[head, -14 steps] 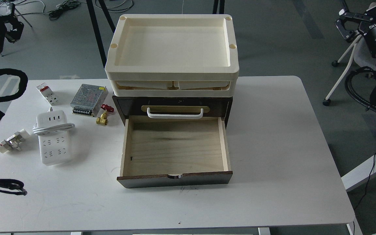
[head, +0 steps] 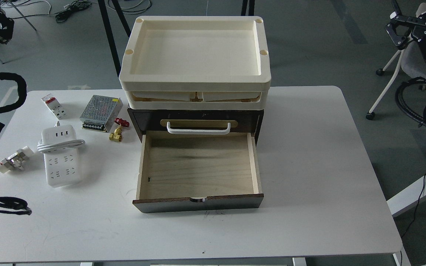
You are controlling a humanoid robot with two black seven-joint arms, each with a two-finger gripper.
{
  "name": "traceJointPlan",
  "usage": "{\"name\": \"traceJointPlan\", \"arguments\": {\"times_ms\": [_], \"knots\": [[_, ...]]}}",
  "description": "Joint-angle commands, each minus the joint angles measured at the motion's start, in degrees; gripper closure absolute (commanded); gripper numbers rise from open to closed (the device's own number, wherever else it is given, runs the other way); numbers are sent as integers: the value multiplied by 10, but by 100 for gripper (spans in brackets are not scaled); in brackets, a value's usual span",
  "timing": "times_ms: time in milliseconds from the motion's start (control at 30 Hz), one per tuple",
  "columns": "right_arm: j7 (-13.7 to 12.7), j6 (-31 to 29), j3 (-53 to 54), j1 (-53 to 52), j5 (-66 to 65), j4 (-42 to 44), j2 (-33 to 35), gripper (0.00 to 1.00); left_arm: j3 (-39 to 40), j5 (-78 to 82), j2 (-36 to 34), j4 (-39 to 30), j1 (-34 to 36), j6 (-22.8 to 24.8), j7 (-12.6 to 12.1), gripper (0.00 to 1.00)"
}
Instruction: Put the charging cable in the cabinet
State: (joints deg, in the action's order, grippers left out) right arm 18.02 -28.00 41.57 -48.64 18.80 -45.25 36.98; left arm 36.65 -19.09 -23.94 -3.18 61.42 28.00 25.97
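Note:
The charging cable (head: 62,156), a white power strip with its cord wound across the far end, lies flat on the white table (head: 309,166) left of the cabinet. The cabinet (head: 250,120) is a dark brown box with a white bar handle (head: 198,129). Its lower light wood drawer (head: 198,168) is pulled out and empty. My left gripper (head: 1,26) is raised at the far top left, well away from the strip. My right gripper (head: 398,29) is raised at the far top right, off the table. Both are dark and small, so their fingers are unclear.
Stacked cream trays (head: 196,79) sit on the cabinet. Left of it lie a silver perforated power supply (head: 101,108), a small white adapter with a red switch (head: 53,105), a brass valve with a red handle (head: 117,132) and a small white-and-metal fitting (head: 14,159). A chair base stands off the table's right.

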Motion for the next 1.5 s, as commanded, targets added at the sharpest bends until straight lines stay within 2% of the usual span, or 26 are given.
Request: {"name": "traceJointPlan", "arguments": {"times_ms": [0, 133, 267, 367, 433, 633, 800, 967, 1200, 1467], "knots": [[0, 0, 0, 1, 0, 1, 5, 0, 52, -14, -3, -3, 3, 0, 20, 0], [1, 0, 0, 1, -1, 4, 9, 0, 48, -11, -29, -38, 9, 0, 20, 0], [3, 0, 0, 4, -1, 8, 9, 0, 7, 79, -120, -233, 9, 0, 20, 0], [4, 0, 0, 5, -1, 7, 9, 0, 5, 153, -202, -366, 12, 0, 20, 0], [4, 0, 0, 7, -1, 7, 9, 0, 1, 172, -246, -433, 12, 0, 20, 0], [4, 0, 0, 18, -1, 9, 9, 0, 7, 287, -441, -605, 6, 0, 20, 0], [5, 0, 1, 24, 0, 9, 9, 0, 12, 479, -543, -686, 6, 0, 20, 0], [5, 0, 2, 33, 0, 7, 9, 0, 12, 606, -597, -726, 6, 0, 20, 0], [4, 0, 3, 38, 0, 9, 18, 0, 32, 804, -597, -781, 6, 0, 20, 0], [5, 0, 3, 54, 0, 9, 30, 0, -21, 1093, -580, -869, 5, 0, 20, 1]]}}
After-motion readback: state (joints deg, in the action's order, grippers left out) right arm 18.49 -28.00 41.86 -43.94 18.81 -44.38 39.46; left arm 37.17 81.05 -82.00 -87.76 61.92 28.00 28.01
